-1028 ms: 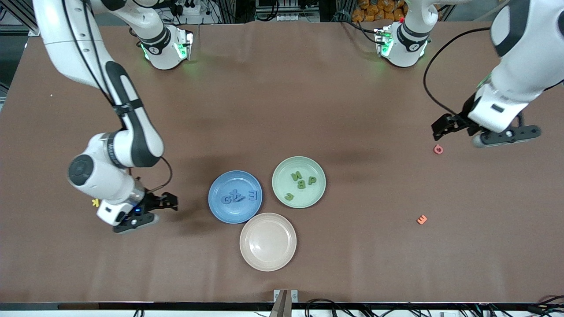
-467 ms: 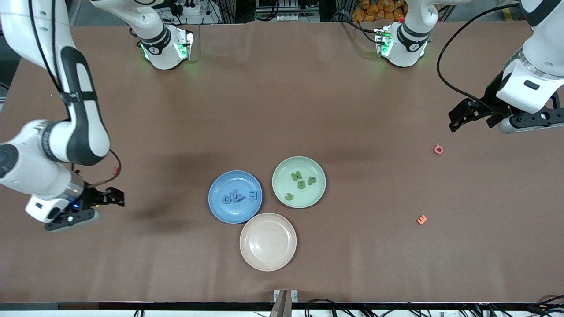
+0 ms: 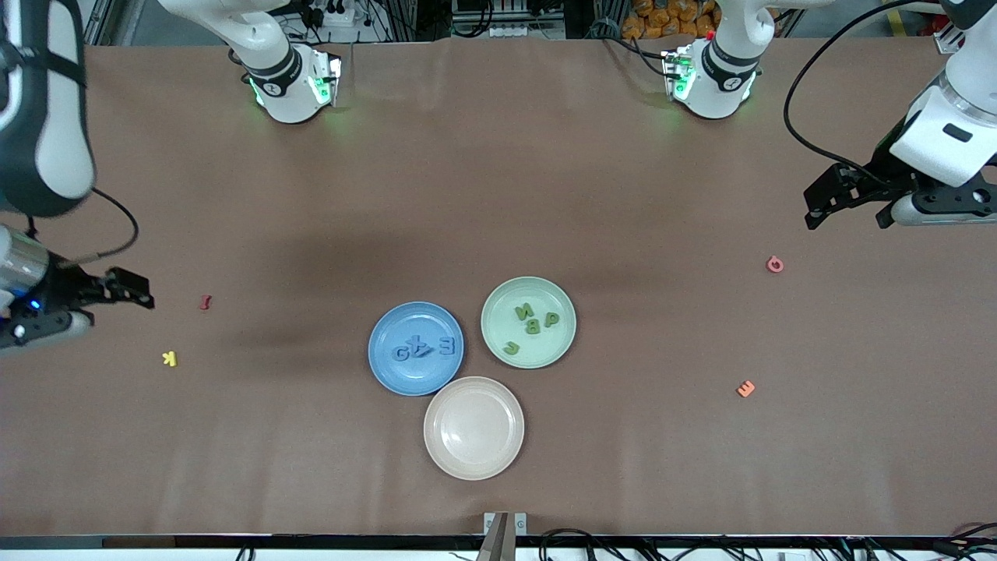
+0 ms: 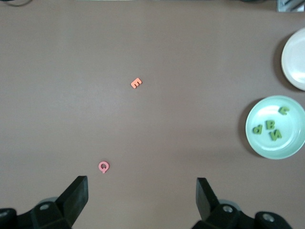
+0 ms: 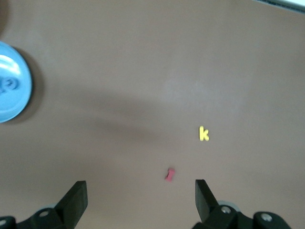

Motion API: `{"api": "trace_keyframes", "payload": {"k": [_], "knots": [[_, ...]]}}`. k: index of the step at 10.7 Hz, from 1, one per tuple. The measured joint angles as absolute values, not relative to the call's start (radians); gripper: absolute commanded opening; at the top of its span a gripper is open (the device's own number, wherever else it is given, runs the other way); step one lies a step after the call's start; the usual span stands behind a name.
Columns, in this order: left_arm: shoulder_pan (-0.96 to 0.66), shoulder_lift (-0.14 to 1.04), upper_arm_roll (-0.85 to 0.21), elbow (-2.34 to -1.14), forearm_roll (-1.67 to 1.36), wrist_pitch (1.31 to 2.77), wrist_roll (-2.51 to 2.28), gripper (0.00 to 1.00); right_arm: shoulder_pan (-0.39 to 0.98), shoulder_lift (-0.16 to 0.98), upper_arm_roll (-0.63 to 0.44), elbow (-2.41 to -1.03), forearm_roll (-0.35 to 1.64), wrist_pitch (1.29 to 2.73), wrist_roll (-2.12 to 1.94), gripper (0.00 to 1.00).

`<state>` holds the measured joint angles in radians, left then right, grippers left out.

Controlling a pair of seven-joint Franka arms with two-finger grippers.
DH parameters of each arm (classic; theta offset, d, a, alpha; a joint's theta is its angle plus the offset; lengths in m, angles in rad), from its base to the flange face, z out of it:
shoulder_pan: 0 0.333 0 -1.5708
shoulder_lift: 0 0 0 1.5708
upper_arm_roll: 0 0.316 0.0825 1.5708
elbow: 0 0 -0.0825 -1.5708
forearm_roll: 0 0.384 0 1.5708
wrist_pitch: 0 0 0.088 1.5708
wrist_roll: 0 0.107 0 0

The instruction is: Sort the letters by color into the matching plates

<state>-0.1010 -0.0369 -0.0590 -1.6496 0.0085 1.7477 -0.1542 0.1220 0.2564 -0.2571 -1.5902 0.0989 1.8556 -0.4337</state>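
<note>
Front view alone shows 4 blue letters (image 3: pixel 424 347) in the blue plate (image 3: pixel 415 313). 4 green letters (image 4: pixel 270 126) lie in the green plate (image 4: pixel 295 143). Left gripper (image 4: pixel 142 196) spread wide, empty, over a pink Q (image 4: pixel 103 166). Right gripper (image 5: pixel 140 197) wide, empty, over a red letter (image 5: pixel 169 174).
</note>
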Motion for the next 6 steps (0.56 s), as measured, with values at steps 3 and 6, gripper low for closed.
{"api": "trace_keyframes", "payload": {"k": [3,6], "knots": [[-0.101,-0.035,-0.057,-1.649,0.021,1.699,-0.099,1.00,0.145,0.152,-0.296,-1.549,0.096,1.664,-0.382,1.00],[-0.101,-0.032,-0.057,-1.649,0.030,1.667,-0.081,1.00,0.183,0.093,-0.295,-1.469,0.087,1.515,-0.198,1.00]]}}
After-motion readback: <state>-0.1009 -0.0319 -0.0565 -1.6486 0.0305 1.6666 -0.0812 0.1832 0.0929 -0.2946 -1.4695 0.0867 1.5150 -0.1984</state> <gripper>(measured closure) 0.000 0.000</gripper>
